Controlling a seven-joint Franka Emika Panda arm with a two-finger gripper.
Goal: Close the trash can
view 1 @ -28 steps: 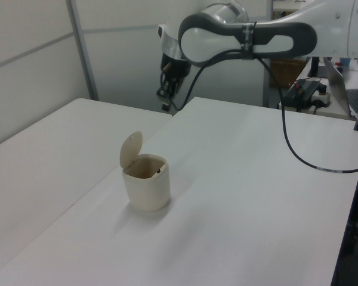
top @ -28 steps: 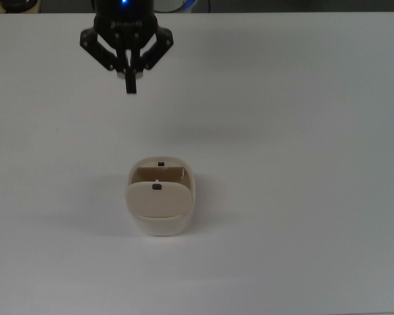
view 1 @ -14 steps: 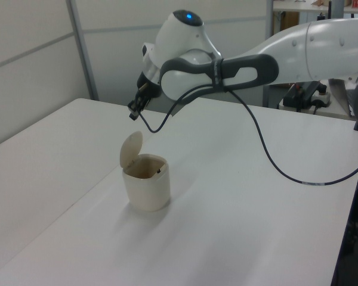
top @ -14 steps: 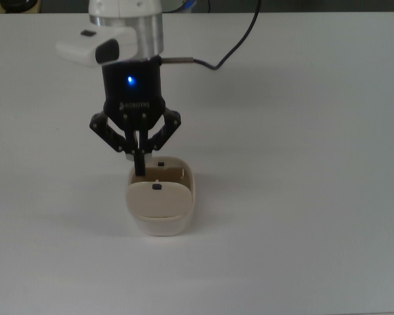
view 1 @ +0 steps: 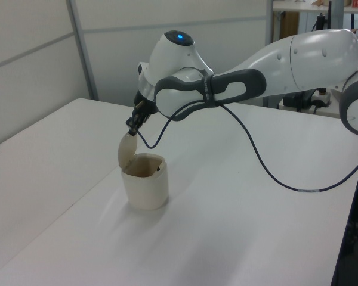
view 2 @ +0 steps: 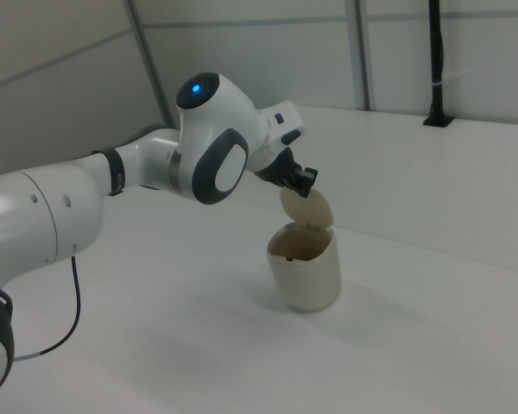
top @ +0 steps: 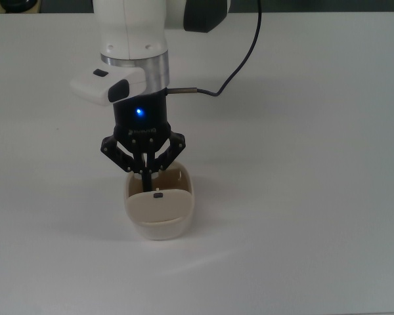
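I observe the trash can standing upright on the white table, its lid raised on the hinge and tilted over the opening. The gripper sits directly above the can's open mouth, its tip at the lid's upper edge. I read the fingers as pressed together, holding nothing. A black cable trails from the arm behind the can.

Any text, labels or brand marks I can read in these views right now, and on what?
None can be read.
A pale line of lettering on the gripper body, under its blue light in the top view: too blurred to read.
The trash can, its lid and the table: no markings visible.
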